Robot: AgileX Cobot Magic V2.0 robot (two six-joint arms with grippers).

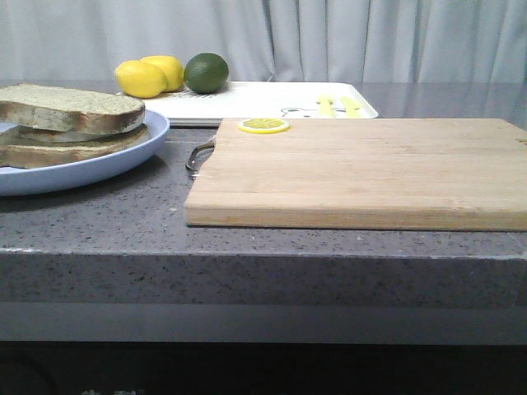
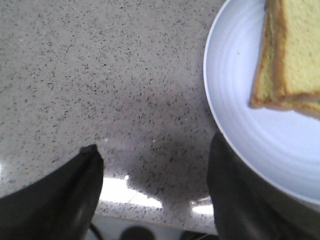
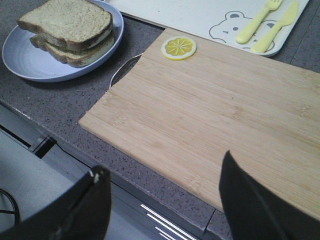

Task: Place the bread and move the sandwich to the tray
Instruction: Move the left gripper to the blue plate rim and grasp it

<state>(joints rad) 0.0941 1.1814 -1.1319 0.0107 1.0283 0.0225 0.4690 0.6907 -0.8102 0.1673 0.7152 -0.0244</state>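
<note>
- Nearest the front camera, a wooden cutting board (image 1: 362, 171) lies flat on the grey speckled counter (image 1: 107, 222), its long side running left to right, with a metal handle loop (image 1: 198, 156) at its left end.
- On the board's far left corner sits a lemon slice (image 1: 263, 125).
- Left of the board, the sandwich (image 1: 70, 123) rests on a light blue plate (image 1: 123, 158): two thick, brown-crusted slices stacked flat, the top one pale with a greenish-yellow crumb, a strip of white filling showing between them.
- From the right wrist camera the sandwich's long axis appears to run roughly along the counter's front edge, though the angle makes this hard to judge.
- Behind the board lies the white tray (image 1: 247, 103), long side left to right, with a bear print and a yellow fork and knife (image 3: 265, 22) on it.
- Two lemons (image 1: 150, 76) and a lime (image 1: 206, 72) sit at the tray's far left.
- The left gripper (image 2: 155, 175) hangs over the counter beside the plate's rim, fingers spread and holding nothing.
- The right gripper (image 3: 165, 195) hangs over the board's near edge, fingers likewise apart and empty.
</note>
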